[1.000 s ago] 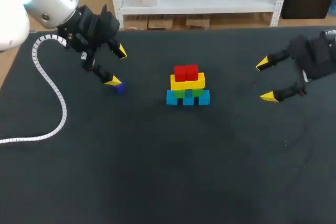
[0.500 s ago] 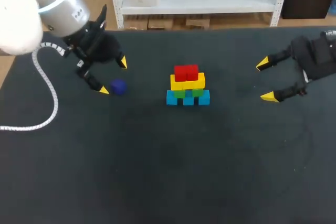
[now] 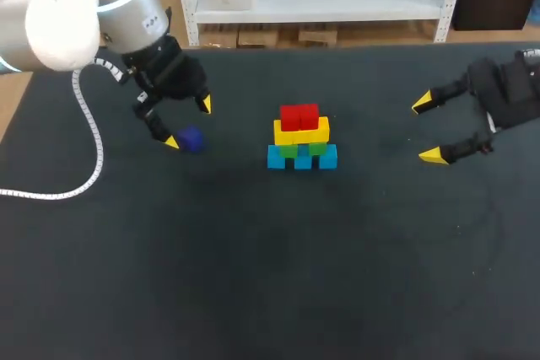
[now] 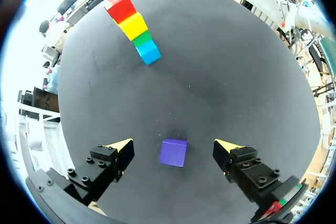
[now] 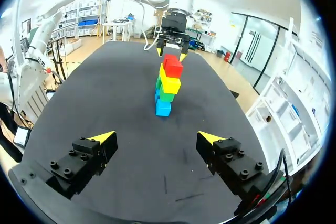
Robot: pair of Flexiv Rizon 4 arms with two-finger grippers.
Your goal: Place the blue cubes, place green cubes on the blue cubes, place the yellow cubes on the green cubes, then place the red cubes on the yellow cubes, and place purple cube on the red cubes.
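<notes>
Left gripper [image 3: 188, 124] hangs spread wide above the table [image 3: 253, 276], grasping nothing. In the left wrist view the purple cube [image 4: 174, 152] lies flat on the cloth between the two yellow tips, clear of both. In the head view it sits just beside the nearer tip. Its faces are turned slightly off the line between the fingers.

From that cube, at 3 o'clock in the head view and well apart, stands the pyramid. The blue cubes [image 3: 302, 158] form a row running 9 to 3 o'clock. On them rest the green cubes [image 3: 299, 149], then the yellow cubes [image 3: 301, 131], with the red cubes [image 3: 299, 115] on top, bare above.

Right gripper [image 3: 426, 130] is at 3 o'clock of the pyramid, well apart, fingers released wide and holding nothing.
</notes>
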